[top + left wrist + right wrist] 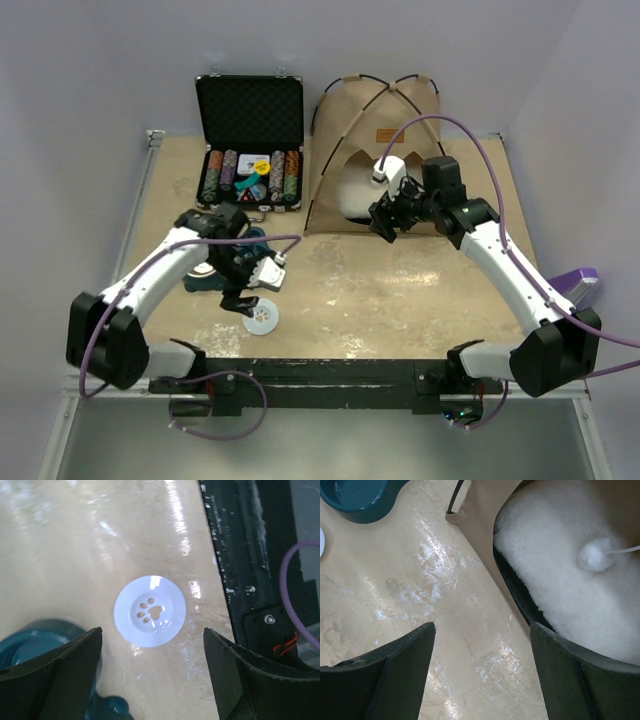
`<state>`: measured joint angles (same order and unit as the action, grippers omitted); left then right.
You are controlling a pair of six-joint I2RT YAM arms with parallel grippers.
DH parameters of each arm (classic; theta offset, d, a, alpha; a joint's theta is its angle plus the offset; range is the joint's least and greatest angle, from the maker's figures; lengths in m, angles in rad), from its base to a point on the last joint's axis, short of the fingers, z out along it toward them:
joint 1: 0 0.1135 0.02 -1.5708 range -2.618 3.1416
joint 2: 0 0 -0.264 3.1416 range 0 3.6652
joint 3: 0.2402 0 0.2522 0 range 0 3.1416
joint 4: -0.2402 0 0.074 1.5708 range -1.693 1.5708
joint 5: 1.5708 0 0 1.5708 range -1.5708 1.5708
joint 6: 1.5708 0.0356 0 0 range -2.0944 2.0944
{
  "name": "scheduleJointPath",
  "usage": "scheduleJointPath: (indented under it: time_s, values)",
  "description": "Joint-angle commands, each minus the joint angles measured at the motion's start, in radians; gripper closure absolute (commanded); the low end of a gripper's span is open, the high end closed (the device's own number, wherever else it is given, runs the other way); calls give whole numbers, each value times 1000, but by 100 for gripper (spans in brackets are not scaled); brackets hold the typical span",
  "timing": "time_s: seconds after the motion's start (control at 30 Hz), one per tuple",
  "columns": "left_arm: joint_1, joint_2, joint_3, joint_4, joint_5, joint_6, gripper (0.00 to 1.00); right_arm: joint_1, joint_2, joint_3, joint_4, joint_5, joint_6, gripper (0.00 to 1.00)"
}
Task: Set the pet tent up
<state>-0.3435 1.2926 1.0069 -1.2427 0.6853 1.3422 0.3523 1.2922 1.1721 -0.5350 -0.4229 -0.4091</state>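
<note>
Left gripper [243, 300] hangs with its jaws spread wide and nothing between them, directly above a white disc [150, 611] with a paw-print cut-out that lies flat on the table [400, 300]. A teal bowl [30, 650] sits just beside it. Hovering there suggests this arm is busy with the small accessories, not the shelter itself.

The right gripper [482, 627] is likewise spread and empty, poised over bare tabletop just in front of the pet tent [375, 110]. The tent stands at the back of the table, right of centre, its thin black poles crossing at the peak and its arched doorway [350, 200] facing the arms. A white fleecy cushion [570, 570] fills the floor inside, and a pom-pom [592, 555] dangles on a cord over it (probably hung from the doorway top, though the wrist view cuts that off).

With the canvas upright and taut, the setup looks nearly finished; the right arm seems placed to tidy the doorway or cushion edge. An open poker-chip case [250, 110] stands to the tent's left, untouched.
</note>
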Motion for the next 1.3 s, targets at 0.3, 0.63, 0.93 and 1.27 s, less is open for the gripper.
scheduleJointPath:
  time_s: [0.3,0.63,0.93,1.27]
  values:
    - [-226,451,214,-75,-157,310,26,-3,-30,5,0,-33,6,20]
    - [-278,591,223,-77,-288,357,42,-3,-47,9,-13,-28,3,20]
    - [-292,663,182,-75,-303,342,44,-3,-39,6,-10,-37,0,20]
    - [-293,700,174,41,-265,255,62,-3,-47,0,-6,-30,-7,21]
